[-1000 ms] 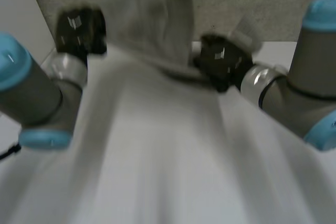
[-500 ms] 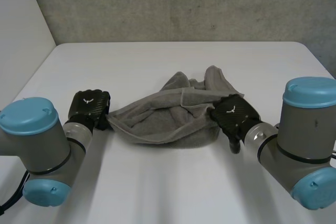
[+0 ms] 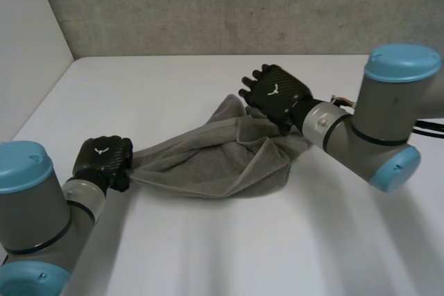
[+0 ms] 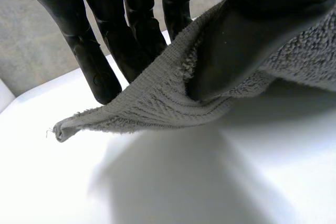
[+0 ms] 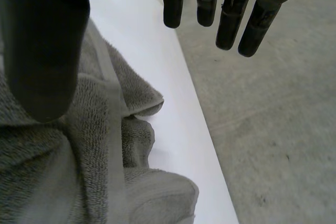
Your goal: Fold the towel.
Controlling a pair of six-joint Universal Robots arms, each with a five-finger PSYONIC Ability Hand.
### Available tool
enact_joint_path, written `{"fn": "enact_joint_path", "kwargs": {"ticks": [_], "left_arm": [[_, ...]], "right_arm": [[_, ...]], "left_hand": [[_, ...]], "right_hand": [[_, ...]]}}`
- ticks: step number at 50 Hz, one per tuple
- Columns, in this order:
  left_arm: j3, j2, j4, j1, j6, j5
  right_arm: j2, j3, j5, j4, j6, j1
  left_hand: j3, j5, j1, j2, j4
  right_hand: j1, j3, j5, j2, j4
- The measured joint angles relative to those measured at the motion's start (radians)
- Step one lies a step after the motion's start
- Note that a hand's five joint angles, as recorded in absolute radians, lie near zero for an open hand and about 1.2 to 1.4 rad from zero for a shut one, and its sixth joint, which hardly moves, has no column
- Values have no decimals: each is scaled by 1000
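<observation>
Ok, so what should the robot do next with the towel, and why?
Probably lower the right hand and pinch the towel edge under it. That hand's fingers are straight and hold nothing, while the left hand pinches the towel near a corner between thumb and fingers. The towel lies bunched on the table, so both hands likely need a grip to spread it flat before folding.
</observation>
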Motion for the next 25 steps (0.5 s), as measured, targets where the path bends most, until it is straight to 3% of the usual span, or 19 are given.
{"fn": "enact_joint_path", "kwargs": {"ticks": [11,25], "left_arm": [[-55,65,-2,69,0,1],[-73,69,1,72,0,2]], "right_arm": [[236,-202,-20,49,-219,13],[339,-283,-29,46,-238,27]], "left_hand": [[0,0,0,0,0],[0,0,0,0,0]], "right_hand": [[85,99,98,99,104],[104,118,120,110,121]]}}
